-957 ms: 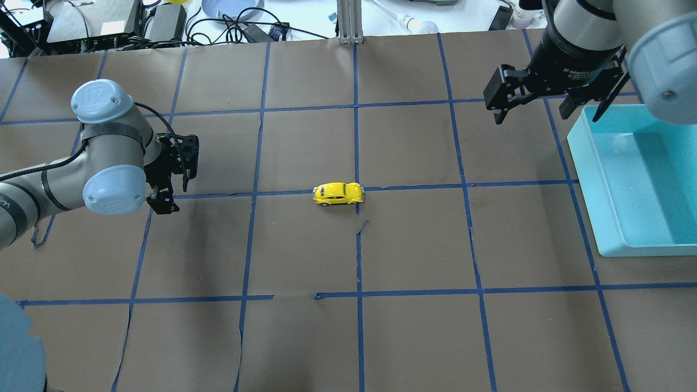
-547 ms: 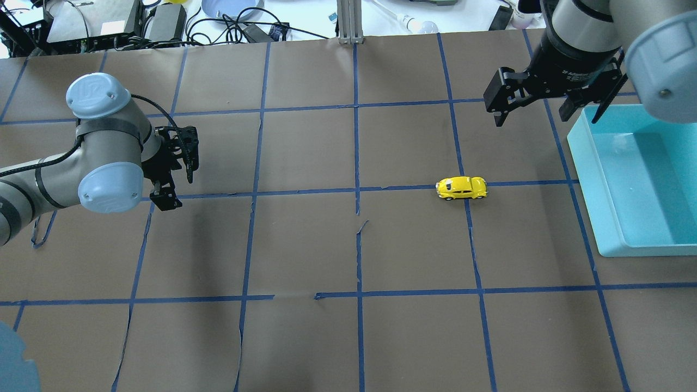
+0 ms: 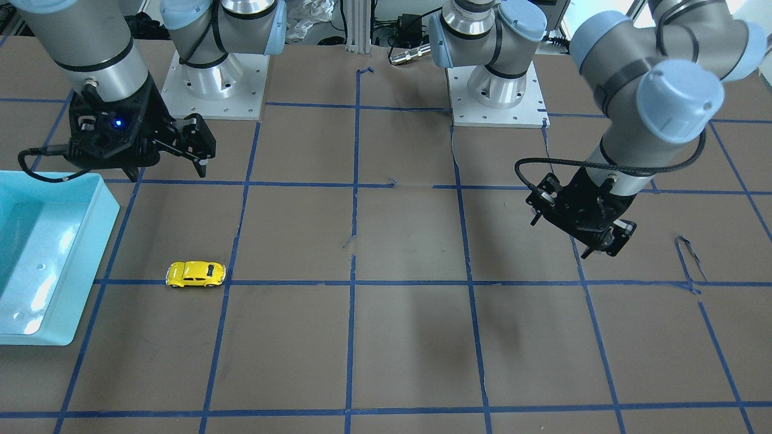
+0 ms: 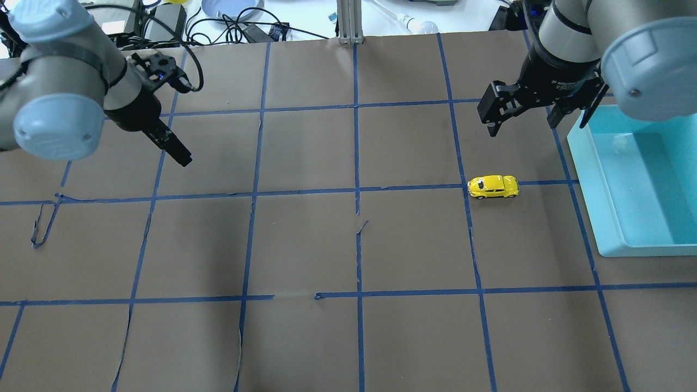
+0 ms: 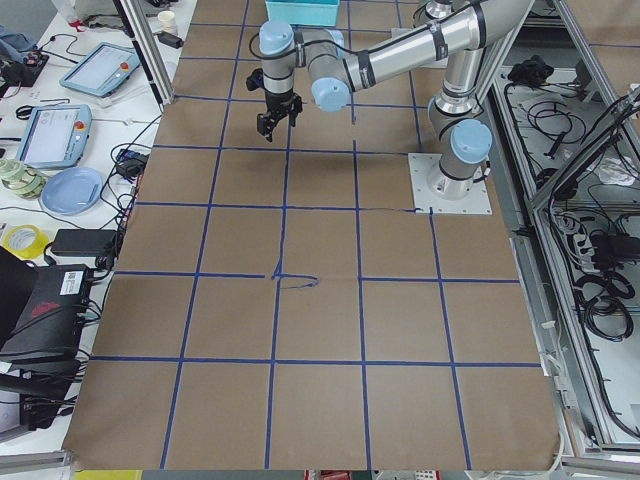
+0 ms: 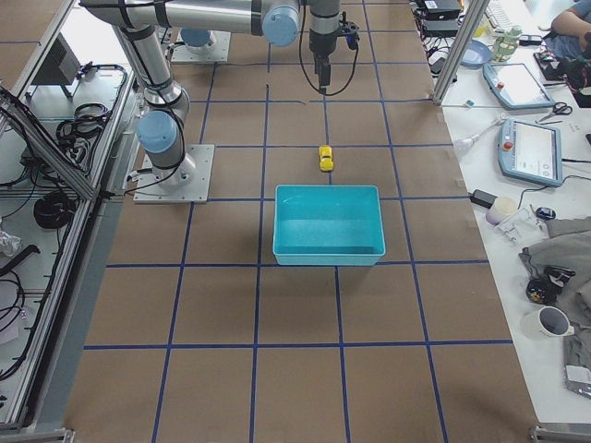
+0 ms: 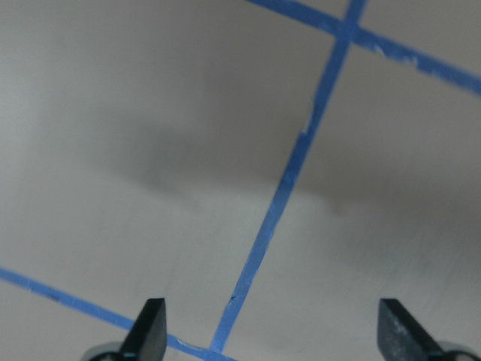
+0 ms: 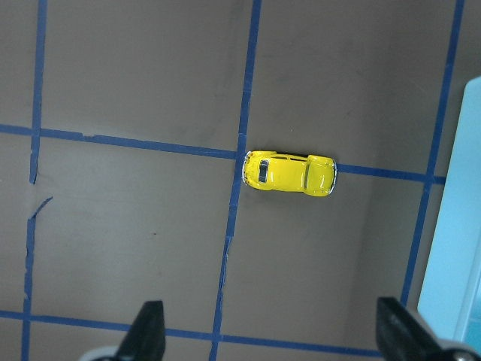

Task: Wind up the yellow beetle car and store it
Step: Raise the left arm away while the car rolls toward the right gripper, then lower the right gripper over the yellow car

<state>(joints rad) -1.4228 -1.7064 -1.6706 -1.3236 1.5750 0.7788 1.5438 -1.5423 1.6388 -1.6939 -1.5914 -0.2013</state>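
Logging tiny bright-yellow rounded toy beetle car (image 4: 493,187) upright on its wheels on brown paper-covered counter (image 4: 305,245), at a blue tape line (image 4: 414,188), near but clear of pale teal plastic bin (image 4: 591,190). Finding right jaws hovering above counter just beyond it, spread apart, empty. Finding left jaws well away, also apart, empty. Risks, judged: rolls off if touched on one side first; slips or tips if pinched off-centre, being far smaller than the spread; may strike bin wall.
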